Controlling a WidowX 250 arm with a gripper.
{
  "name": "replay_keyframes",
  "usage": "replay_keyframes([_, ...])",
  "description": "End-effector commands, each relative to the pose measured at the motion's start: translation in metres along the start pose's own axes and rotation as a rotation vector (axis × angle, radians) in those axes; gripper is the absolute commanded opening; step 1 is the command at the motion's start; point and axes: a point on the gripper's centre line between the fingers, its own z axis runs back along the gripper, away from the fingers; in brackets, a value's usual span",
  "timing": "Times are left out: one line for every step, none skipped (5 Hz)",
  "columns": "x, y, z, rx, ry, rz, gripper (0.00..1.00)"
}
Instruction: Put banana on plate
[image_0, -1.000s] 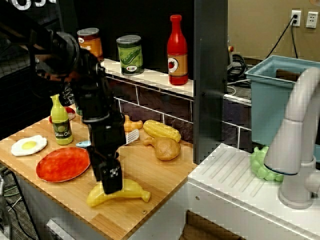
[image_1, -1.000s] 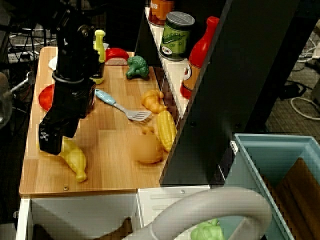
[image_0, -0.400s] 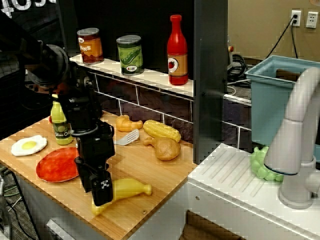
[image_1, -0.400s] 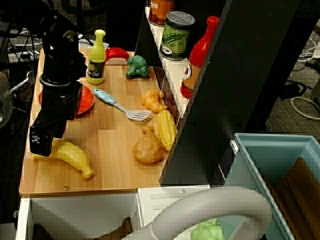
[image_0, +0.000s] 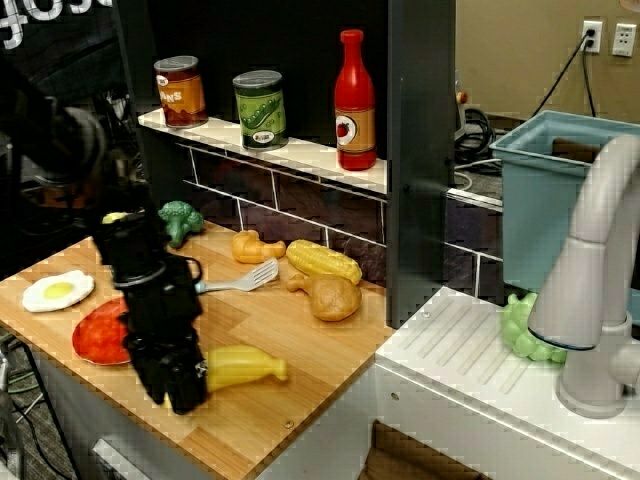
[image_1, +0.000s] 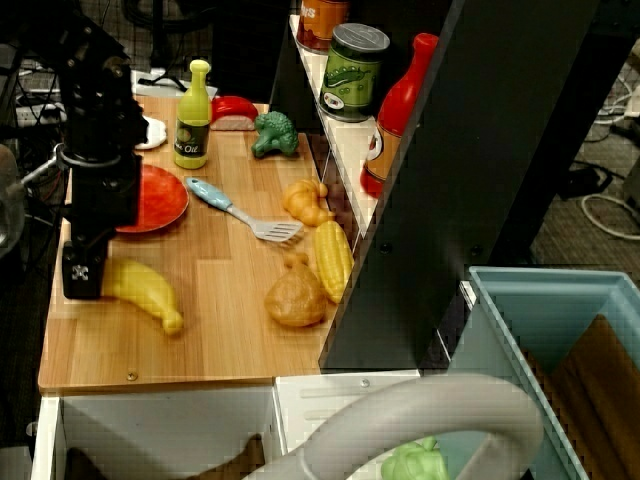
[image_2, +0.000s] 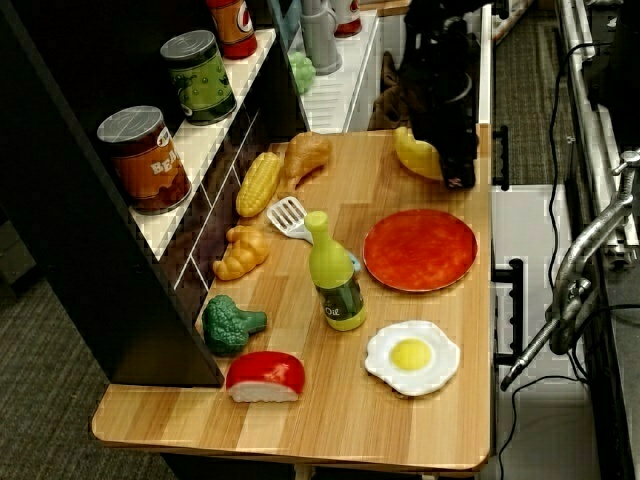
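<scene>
- nearest, the gripper (image_1: 82, 283) sits low at the front edge of the wooden counter (image_1: 225, 290), closed around the thick end of the banana (image_1: 142, 293); the other two views show the same grasp.
- the banana lies almost flat just above the wood, its stem tip pointing away from the gripper toward the middle of the counter, apart from the plate.
- just behind, the red-orange plate (image_2: 420, 249) lies flat near the counter's outer edge, with the arm rising over it in the front view.
- next to the plate lies a blue-handled spatula (image_1: 235, 210), and a green oil bottle (image_2: 334, 274) stands beside it.
- a fried egg (image_2: 411, 356) lies past the plate.
- by the brick wall lie a chicken leg (image_1: 296, 296), a corn cob (image_1: 333, 259) and a croissant (image_1: 307, 201).
- farthest, broccoli (image_2: 231, 325) and a red-and-white piece (image_2: 265, 376) lie at the far end.
</scene>
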Motion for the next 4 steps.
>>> replay_keyframes([-0.008,0.005,0.011,-0.012,-0.004,0.035,0.0])
replay_keyframes([-0.007,0.003,0.032,-0.049,-0.01,0.032,0.0])
replay_keyframes([-0.001,-0.012,0.079,-0.135,-0.015,0.038,0.0])
replay_keyframes([0.01,-0.018,0.13,-0.228,-0.046,0.048,0.0])
